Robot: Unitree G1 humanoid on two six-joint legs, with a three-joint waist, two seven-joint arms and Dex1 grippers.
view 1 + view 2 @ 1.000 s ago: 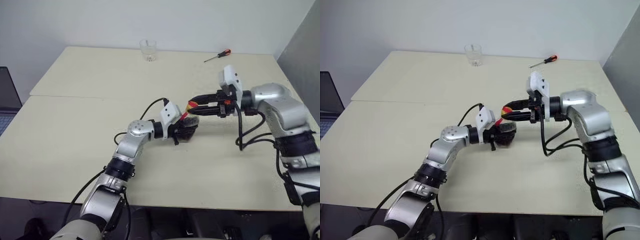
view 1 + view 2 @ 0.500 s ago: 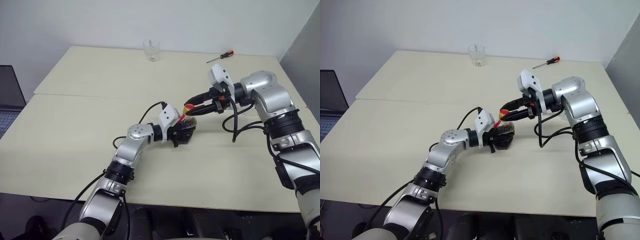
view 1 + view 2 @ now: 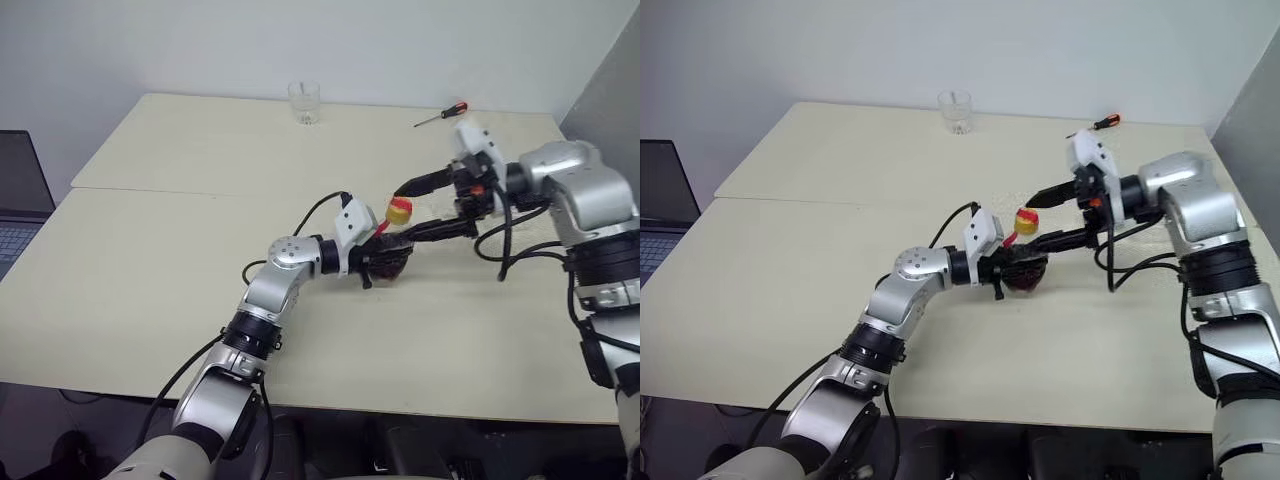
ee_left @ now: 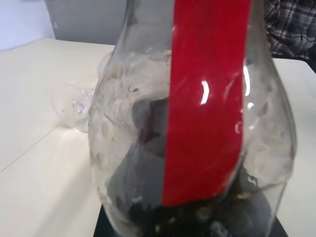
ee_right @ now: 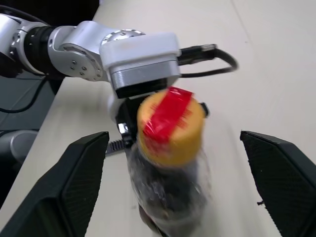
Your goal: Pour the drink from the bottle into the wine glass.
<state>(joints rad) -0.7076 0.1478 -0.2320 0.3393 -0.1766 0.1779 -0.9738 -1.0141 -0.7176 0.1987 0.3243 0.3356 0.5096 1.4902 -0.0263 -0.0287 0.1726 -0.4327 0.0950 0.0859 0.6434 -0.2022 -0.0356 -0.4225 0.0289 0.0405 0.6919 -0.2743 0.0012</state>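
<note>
The cream table [image 3: 150, 270] carries everything. The left hand [image 3: 385, 262] is clamped on the round body of the bottle [image 3: 392, 255], above the table's middle, its yellow cap [image 3: 398, 211] still on. The right hand [image 3: 412, 210] sits just right of the cap, fingers spread wide apart on either side of it. A clear tumbler [image 3: 304, 101] and a screwdriver [image 3: 441, 113] lie at the far edge.

- The desk [image 3: 150, 260] is pale cream, made of two tops joined along a seam.
- A short clear tumbler [image 3: 304, 102] stands near its far edge.
- A red-handled screwdriver [image 3: 441, 113] lies at the far right.
</note>
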